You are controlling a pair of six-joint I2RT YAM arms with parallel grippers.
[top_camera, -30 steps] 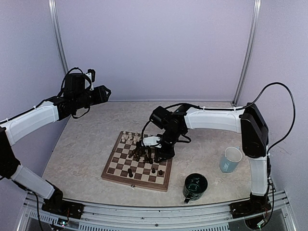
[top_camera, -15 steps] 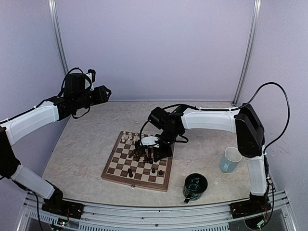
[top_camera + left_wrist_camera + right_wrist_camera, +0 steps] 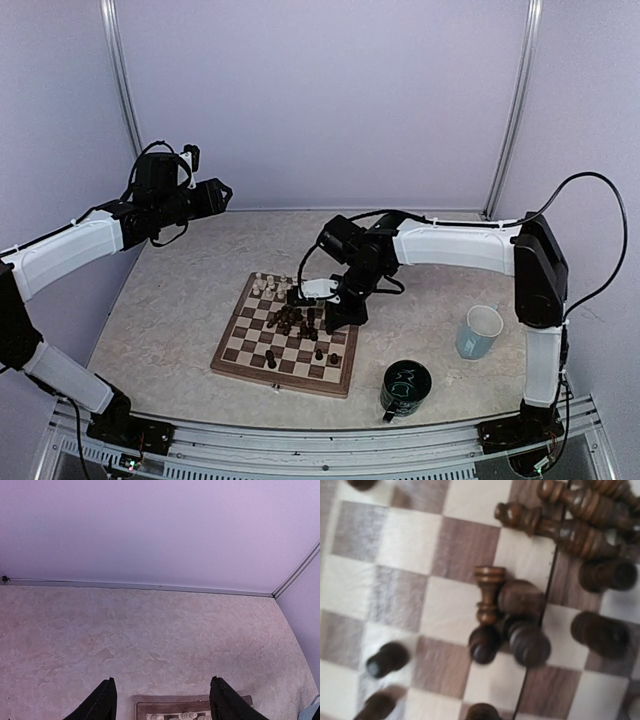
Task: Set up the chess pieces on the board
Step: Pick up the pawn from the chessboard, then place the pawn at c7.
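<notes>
Edging rightward over the board (image 3: 240, 345), the right hand (image 3: 335, 314) has clenched; holding anything, I cannot tell. Toppled dark chess pieces (image 3: 520, 597) heap mid-board: likely light, hard, slick, roll-prone, so pinch the narrow neck. Meanwhile the left hand (image 3: 162, 690) hangs released.
</notes>
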